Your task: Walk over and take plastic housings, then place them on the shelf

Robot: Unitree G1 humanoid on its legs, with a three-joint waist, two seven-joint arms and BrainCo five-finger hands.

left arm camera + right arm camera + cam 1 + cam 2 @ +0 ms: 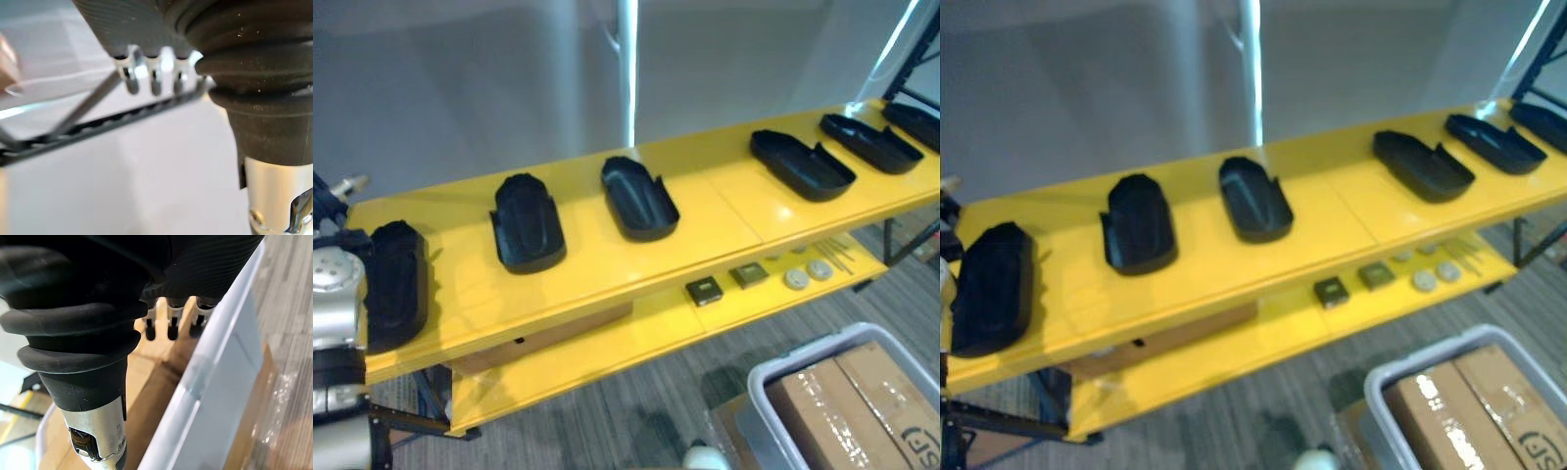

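Note:
Several black plastic housings lie open side up in a row along the yellow shelf top (705, 211). The nearest one (396, 284) is at the left end, followed by a second (527, 223) and a third (638, 199). More (801, 164) run off to the right. My left hand (331, 211) is at the shelf's left end, just beside the leftmost housing. Its fingers (154, 78) are straight and hold nothing. My right hand (171, 320) hangs open over a cardboard box (161, 377) inside a grey bin.
The lower yellow shelf (636, 338) carries small square parts (705, 291) and round discs (796, 279). A grey bin (783, 377) with the cardboard box stands on the carpet at the lower right. A white post (628, 69) rises behind the shelf, and a black rack (913, 59) stands at the far right.

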